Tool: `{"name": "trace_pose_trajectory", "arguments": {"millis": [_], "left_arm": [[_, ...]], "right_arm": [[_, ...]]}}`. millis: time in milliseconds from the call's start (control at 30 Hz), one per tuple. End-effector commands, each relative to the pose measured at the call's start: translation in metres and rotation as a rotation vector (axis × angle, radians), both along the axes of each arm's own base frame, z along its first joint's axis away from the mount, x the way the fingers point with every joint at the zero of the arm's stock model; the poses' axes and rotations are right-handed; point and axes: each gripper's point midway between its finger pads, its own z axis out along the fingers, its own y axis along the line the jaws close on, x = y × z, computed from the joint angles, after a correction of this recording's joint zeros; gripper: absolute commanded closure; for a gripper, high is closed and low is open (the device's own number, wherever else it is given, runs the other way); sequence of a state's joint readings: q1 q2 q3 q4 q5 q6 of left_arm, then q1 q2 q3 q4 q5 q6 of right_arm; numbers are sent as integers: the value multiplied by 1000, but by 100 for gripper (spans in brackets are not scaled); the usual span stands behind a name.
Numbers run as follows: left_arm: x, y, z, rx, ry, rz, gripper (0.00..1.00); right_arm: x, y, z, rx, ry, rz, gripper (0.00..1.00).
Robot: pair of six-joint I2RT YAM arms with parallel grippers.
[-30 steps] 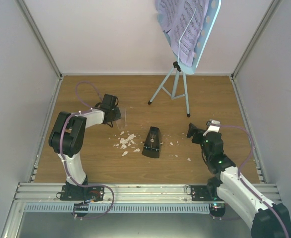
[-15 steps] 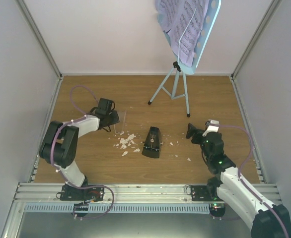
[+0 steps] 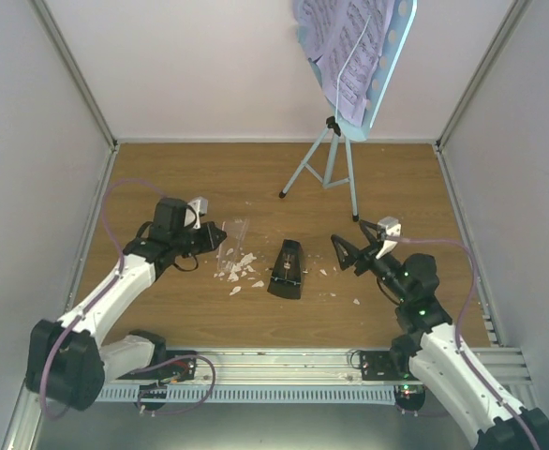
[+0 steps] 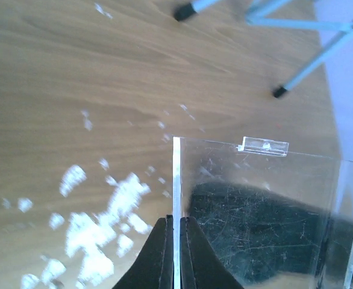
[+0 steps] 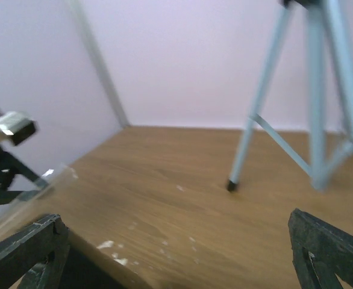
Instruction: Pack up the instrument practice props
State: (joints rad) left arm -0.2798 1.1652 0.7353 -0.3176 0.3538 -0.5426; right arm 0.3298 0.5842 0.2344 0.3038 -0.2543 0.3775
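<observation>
I count 1 light blue tripod music stand with a hole-dotted desk (image 3: 390, 80), showing 3 legs (image 3: 351, 187). Lilac printed sheet-music pages (image 3: 345, 47): at least 2, and I can't separate more. 1 small black pyramid metronome (image 3: 288, 269). 1 clear plastic cover (image 4: 267, 211). Small white crumbs (image 3: 239, 267): well over 10, too fine for me to number.

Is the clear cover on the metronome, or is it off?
Off. The left gripper holds the clear cover by its edge, apart from the black metronome.
</observation>
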Motion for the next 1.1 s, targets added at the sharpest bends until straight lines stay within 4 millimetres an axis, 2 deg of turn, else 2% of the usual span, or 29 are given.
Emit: {"name": "trace_pose_trajectory", "arguments": {"millis": [0, 133, 233, 400, 467, 800, 967, 1067], "left_arm": [[-51, -25, 19, -187, 126, -135, 100], [-80, -33, 39, -311, 223, -158, 100], [-93, -35, 50, -364, 302, -143, 100], [-108, -40, 58, -447, 434, -160, 100], [-113, -42, 56, -473, 490, -163, 100], [-134, -48, 42, -542, 750, -141, 100], [-134, -48, 37, -559, 783, -118, 100], [-133, -48, 38, -563, 785, -116, 100]], "right_arm": [[-36, 35, 61, -52, -292, 267, 0], [-42, 49, 71, -109, -357, 308, 0], [-48, 68, 81, -141, -416, 331, 0], [-57, 112, 90, -267, -509, 318, 0], [-69, 132, 90, -291, -559, 340, 0], [-104, 198, 71, -490, -751, 339, 0], [-114, 222, 63, -542, -790, 361, 0], [-116, 241, 49, -613, -802, 374, 0]]}}
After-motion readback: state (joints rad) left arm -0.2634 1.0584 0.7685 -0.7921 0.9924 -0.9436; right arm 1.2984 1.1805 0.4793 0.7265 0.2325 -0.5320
